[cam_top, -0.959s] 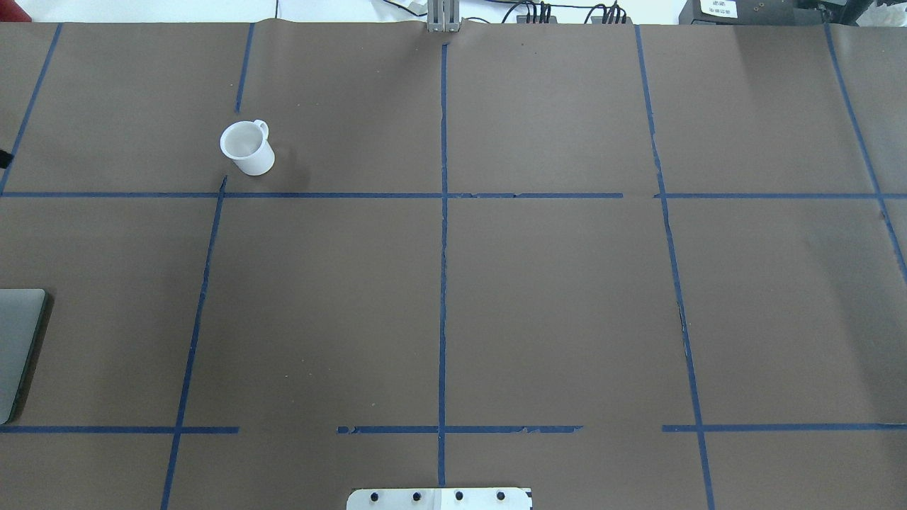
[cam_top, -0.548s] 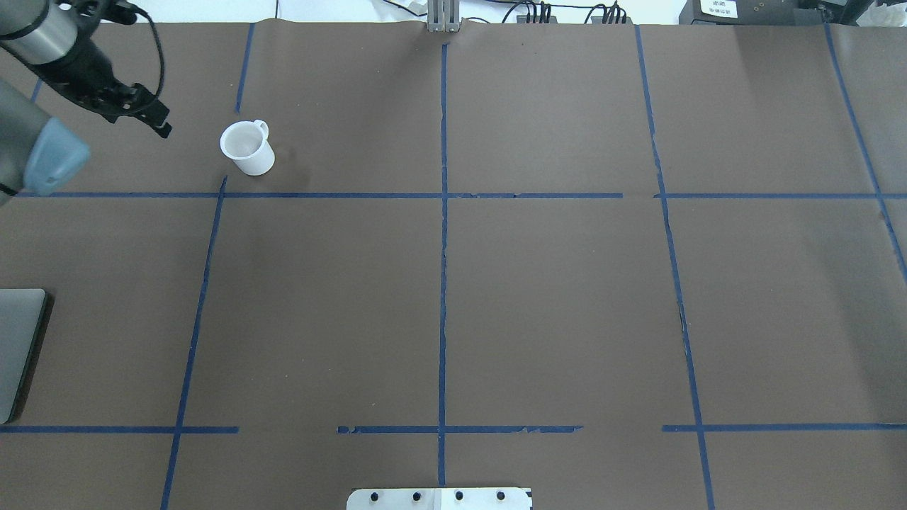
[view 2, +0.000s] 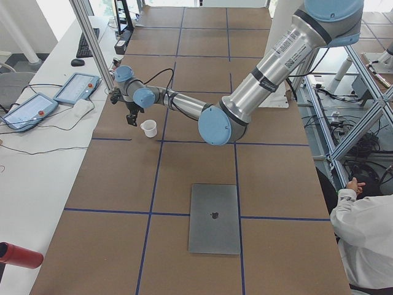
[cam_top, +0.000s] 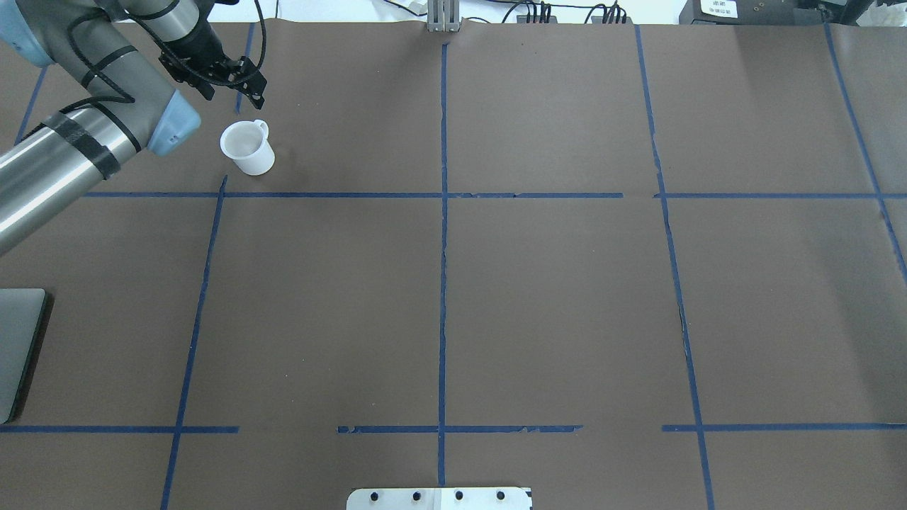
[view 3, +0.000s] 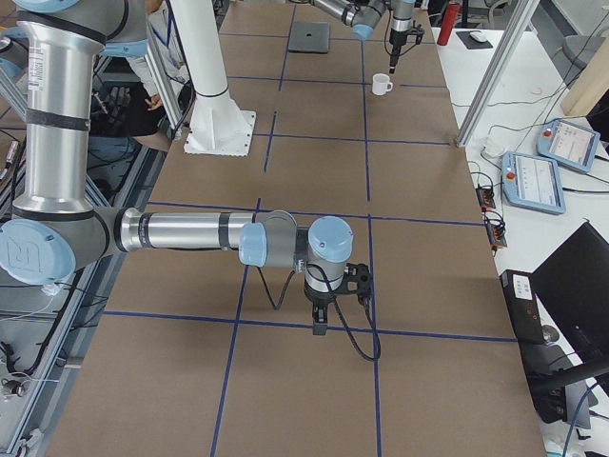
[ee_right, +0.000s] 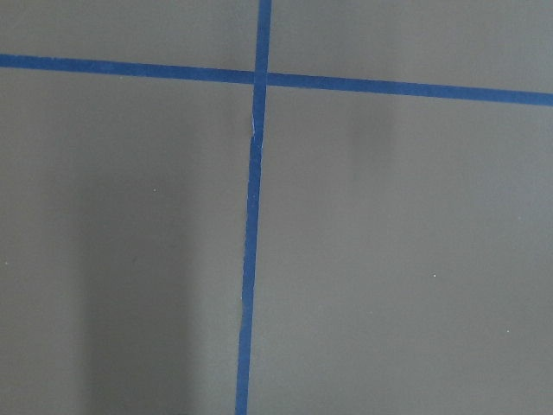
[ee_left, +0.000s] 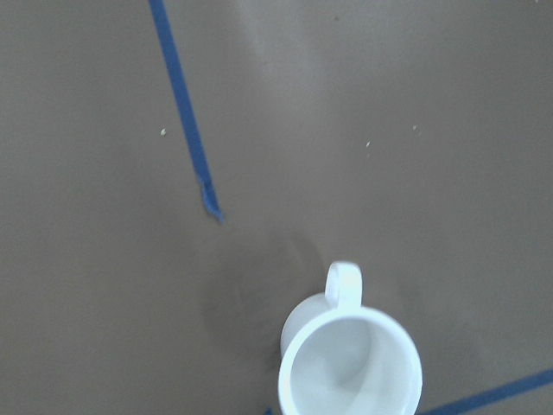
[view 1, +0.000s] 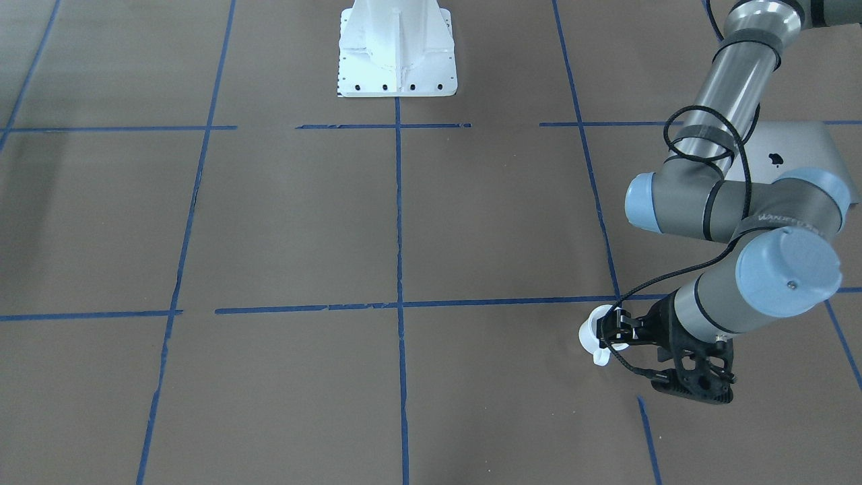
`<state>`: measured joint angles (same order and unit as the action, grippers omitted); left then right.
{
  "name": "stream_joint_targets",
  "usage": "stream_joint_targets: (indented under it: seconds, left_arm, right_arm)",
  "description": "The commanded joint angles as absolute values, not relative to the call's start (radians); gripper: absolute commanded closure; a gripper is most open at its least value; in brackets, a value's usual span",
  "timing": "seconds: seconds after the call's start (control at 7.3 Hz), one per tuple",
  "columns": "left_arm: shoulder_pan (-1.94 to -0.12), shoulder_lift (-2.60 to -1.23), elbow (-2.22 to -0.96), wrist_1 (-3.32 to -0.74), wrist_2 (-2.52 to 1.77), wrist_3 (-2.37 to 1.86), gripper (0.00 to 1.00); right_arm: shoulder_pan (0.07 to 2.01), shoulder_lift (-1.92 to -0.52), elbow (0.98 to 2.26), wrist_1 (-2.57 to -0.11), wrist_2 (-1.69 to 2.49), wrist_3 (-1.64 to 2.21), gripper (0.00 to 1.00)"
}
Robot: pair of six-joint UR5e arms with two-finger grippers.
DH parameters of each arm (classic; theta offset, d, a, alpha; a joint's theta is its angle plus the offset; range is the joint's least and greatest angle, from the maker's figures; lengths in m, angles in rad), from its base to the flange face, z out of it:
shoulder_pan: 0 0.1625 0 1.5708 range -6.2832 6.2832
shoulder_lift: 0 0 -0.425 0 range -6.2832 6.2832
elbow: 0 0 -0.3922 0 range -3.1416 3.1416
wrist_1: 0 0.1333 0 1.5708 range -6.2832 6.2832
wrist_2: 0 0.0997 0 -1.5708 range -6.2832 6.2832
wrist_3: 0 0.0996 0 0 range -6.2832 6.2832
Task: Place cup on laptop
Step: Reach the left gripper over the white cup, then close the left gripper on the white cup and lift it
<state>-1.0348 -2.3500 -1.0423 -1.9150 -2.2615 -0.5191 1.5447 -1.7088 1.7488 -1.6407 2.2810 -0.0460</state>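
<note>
The white cup [cam_top: 246, 147] stands upright on the brown table at the far left, its handle pointing away from the robot. It also shows in the front view [view 1: 591, 335] and low in the left wrist view [ee_left: 350, 363]. My left gripper [cam_top: 254, 92] hovers just beyond and above the cup, looks open and holds nothing. The silver laptop [view 2: 214, 218] lies closed and flat near the table's left end, apart from the cup; only its edge [cam_top: 18, 347] shows from overhead. My right gripper [view 3: 321, 324] hangs over bare table; I cannot tell whether it is open or shut.
Blue tape lines [cam_top: 443, 248] mark a grid on the table. The robot's white base [view 1: 397, 50] stands at the near middle edge. A side bench with teach pendants [view 2: 37, 104] runs past the far edge. An operator [view 2: 368, 233] sits beside the laptop end.
My left arm has come in from the left edge and swung right and forward to the cup. The cup and laptop have not moved.
</note>
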Motion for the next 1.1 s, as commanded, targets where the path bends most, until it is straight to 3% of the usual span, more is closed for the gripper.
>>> stream_joint_targets:
  seconds: [0.0,0.14,0.55,0.96]
  left_arm:
    - [-0.99,-2.381,-0.939,-1.965,-2.2,-0.544,0.05]
    - [-0.976,-2.382,-0.916,-1.977,-2.2,-0.546,0.16]
    - [-0.962,-2.41,-0.894,-1.964,-2.216,-0.575,1.0]
    - [-0.991,-2.411,-0.897,-1.947,-2.271,-0.614,1.0]
  right_arm:
    - [1.545,-1.709,1.749,-1.641,2.281,-0.046,0.0]
    - [1.545,-1.709,1.749,-1.641,2.281,-0.046,0.0]
    - [1.545,-1.709,1.749,-1.641,2.281,-0.046,0.0]
    - [1.545,-1.709,1.749,-1.641,2.281,-0.046,0.0]
